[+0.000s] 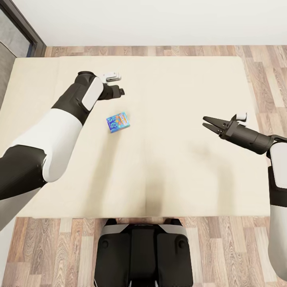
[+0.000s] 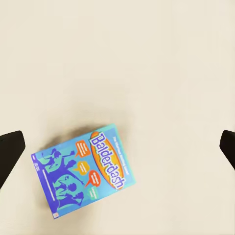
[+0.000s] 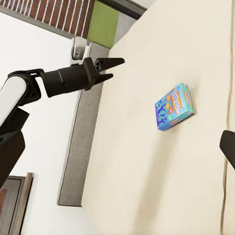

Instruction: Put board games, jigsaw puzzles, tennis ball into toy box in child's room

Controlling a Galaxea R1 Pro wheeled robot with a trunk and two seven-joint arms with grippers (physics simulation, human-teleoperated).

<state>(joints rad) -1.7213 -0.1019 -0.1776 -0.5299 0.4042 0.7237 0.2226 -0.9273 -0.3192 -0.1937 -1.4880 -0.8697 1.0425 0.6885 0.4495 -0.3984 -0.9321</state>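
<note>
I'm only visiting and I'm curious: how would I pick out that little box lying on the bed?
Look at the big beige bed that the robot faces. Toward its left half, just below the left gripper, lies a small flat board game. It is bright blue with cartoon figures and the word Balderdash on an orange oval.

board game (image 1: 118, 122): blue box, colourful print, "Balderdash" lettering | pose: flat, face up, skewed | location: on beige bed (image 1: 167, 159), left of centre
</note>
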